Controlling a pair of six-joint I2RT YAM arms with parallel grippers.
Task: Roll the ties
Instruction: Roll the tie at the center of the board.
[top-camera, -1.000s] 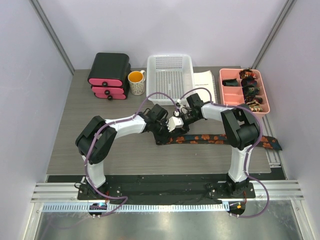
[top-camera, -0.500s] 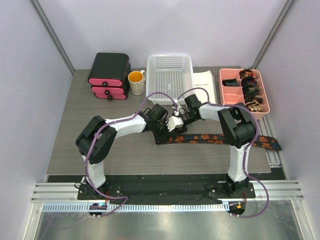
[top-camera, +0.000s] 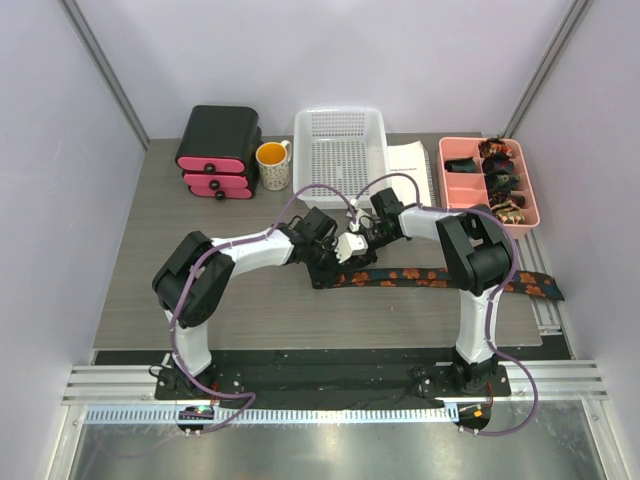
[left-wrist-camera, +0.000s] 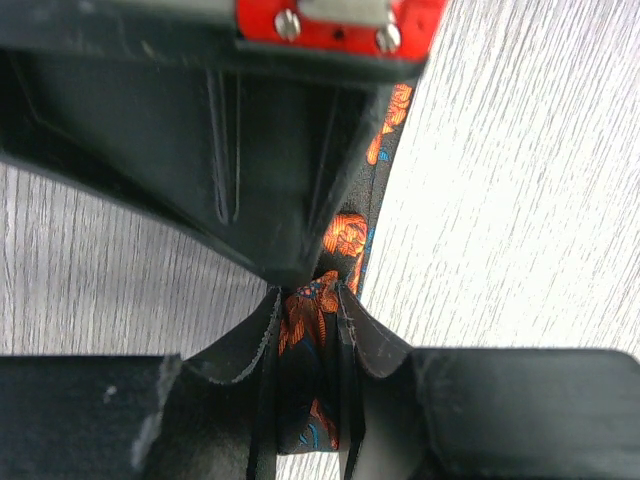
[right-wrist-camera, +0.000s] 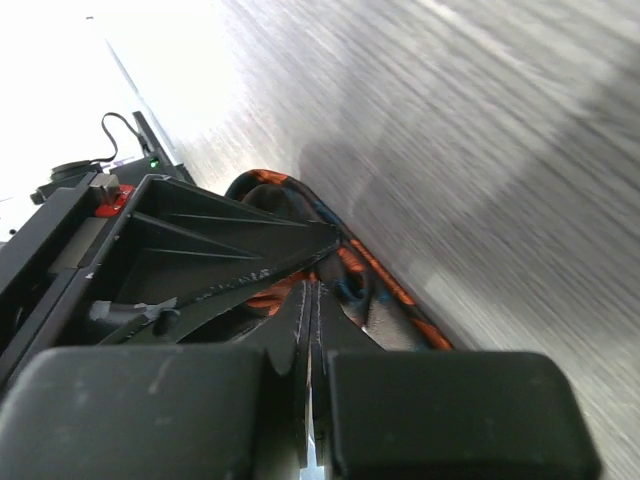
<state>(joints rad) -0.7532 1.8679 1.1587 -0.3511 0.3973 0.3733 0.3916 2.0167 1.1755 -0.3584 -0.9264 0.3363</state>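
One tie (top-camera: 440, 279), dark with orange flowers, lies stretched across the table from the centre to the right edge. Its left end is folded into a small bundle (left-wrist-camera: 312, 345), and my left gripper (left-wrist-camera: 308, 300) is shut on that bundle. The loose strip (left-wrist-camera: 385, 120) runs away from the jaws over the wood. My right gripper (right-wrist-camera: 312, 290) is shut, its pads pressed together with no fabric visible between them. Its tips rest against the tie (right-wrist-camera: 385, 285) right beside the left gripper (right-wrist-camera: 325, 238). From above, both grippers (top-camera: 333, 268) (top-camera: 350, 248) meet at the tie's left end.
A pink divided tray (top-camera: 442, 180) at the back right holds several coiled ties (top-camera: 500, 180). A white basket (top-camera: 300, 150), an orange-filled mug (top-camera: 272, 160) and a black-and-pink drawer box (top-camera: 218, 150) line the back. A paper sheet (top-camera: 410, 160) lies beside the basket.
My right gripper has closed from partly open to shut and edged slightly left toward the left gripper. The left gripper keeps its hold on the tie end.
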